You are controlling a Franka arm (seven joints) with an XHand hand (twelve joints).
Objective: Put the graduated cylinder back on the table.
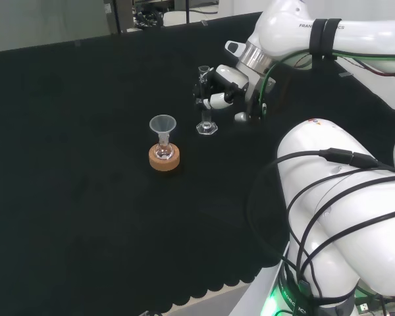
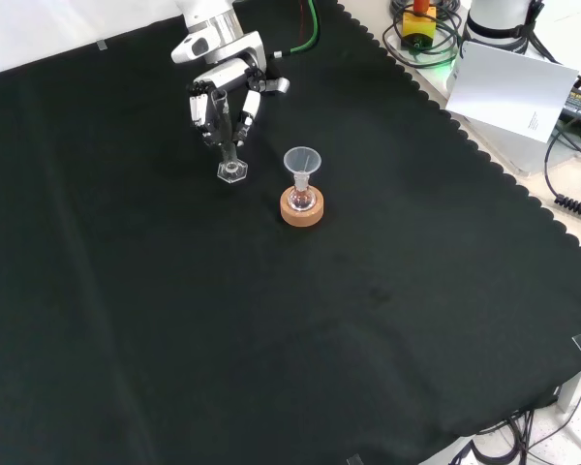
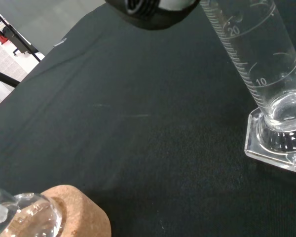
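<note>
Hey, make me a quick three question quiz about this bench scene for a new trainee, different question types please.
1. True or false: the hand is curled round the cylinder.
2. What sits in the flask on the cork ring?
3. In the front view, the cylinder's base is: A) left of the cork ring, B) right of it, C) on it.

Key: 1 true. 2 a funnel. 3 A.
</note>
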